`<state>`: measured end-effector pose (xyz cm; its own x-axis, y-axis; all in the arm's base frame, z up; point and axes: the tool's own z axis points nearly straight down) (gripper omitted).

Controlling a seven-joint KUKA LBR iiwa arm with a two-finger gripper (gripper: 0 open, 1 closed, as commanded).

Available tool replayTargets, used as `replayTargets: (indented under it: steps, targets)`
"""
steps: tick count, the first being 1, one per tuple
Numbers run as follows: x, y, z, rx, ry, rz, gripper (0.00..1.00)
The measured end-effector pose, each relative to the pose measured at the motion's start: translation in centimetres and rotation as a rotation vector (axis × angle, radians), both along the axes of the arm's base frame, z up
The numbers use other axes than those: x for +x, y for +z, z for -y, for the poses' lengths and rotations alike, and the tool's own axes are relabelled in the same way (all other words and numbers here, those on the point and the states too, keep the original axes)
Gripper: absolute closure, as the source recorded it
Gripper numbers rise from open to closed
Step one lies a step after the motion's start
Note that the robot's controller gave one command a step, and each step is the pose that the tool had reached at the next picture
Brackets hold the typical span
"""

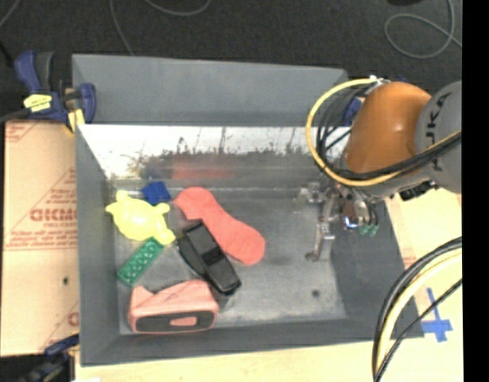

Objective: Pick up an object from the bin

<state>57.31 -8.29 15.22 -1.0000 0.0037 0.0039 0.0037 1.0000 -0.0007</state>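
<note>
My gripper (316, 251) hangs over bare bin floor in the right half of the bin, with nothing seen in it. The nearest loose thing is a flat salmon-pink sole-shaped piece (222, 223), lying slantwise to the gripper's left and apart from it. Against the sole's lower left side lies a black oblong object (209, 259).
More things lie at the bin's left: a yellow rubber toy (139, 219), a small blue piece (155, 192), a green studded block (139, 263) and a pink object with a dark base (174, 309) by the front wall. The arm's orange cover and cables hang over the right wall.
</note>
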Motion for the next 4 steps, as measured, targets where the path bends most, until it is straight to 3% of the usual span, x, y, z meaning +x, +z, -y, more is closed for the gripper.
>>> replayTargets:
  steps: [1,2,3,4]
  targets:
    - [0.2,0.5,0.0,-0.001,0.002,0.008,0.0]
    - [0.3,-3.1,-3.6,-0.004,0.056,0.013,0.0]
    - [-0.2,-6.4,-5.6,0.003,0.009,0.007,0.0]
    - [1.7,-7.4,-8.3,-0.004,-0.082,0.014,0.0]
